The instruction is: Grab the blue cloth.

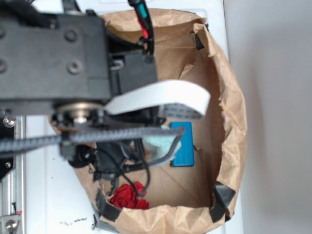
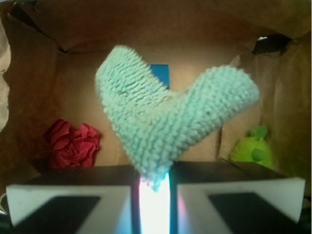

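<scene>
The claw (image 2: 154, 195) is closed on the lower tip of the blue cloth (image 2: 170, 117), its two pale fingers (image 2: 68, 200) nearly meeting. The cloth is coarse teal knit, folded into a V whose two lobes spread left and right, point toward the claw. It hangs above the floor of a crumpled brown paper bag (image 1: 234, 122). Beyond lies a smooth blue block (image 1: 184, 146); left, a crumpled red cloth (image 2: 72, 144); right, a green plush toy (image 2: 253, 146).

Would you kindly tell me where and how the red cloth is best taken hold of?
Grip the red cloth at its raised central folds, coming straight down from above. It lies bunched on the bag floor beside the paper wall, so a side approach is blocked. The gripper now holds the blue cloth.
</scene>
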`<action>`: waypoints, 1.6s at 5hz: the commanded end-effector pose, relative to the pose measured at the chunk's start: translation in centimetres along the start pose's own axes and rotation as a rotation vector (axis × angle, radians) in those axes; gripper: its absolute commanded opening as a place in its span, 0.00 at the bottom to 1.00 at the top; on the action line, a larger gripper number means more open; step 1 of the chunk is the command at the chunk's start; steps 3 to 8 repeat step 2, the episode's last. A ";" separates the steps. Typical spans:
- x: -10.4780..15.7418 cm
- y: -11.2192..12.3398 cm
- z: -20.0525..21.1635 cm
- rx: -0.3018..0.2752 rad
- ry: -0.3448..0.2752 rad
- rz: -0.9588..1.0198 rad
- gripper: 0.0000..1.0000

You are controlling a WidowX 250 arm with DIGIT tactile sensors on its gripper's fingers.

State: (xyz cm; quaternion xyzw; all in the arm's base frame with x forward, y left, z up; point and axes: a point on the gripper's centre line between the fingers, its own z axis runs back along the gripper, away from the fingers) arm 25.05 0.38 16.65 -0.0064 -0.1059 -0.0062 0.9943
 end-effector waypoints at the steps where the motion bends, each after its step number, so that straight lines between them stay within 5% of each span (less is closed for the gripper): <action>1: 2.0 -0.3 2.0 -0.003 -0.032 -0.006 0.00; 8: 2.0 -0.1 1.5 0.005 -0.047 0.035 0.00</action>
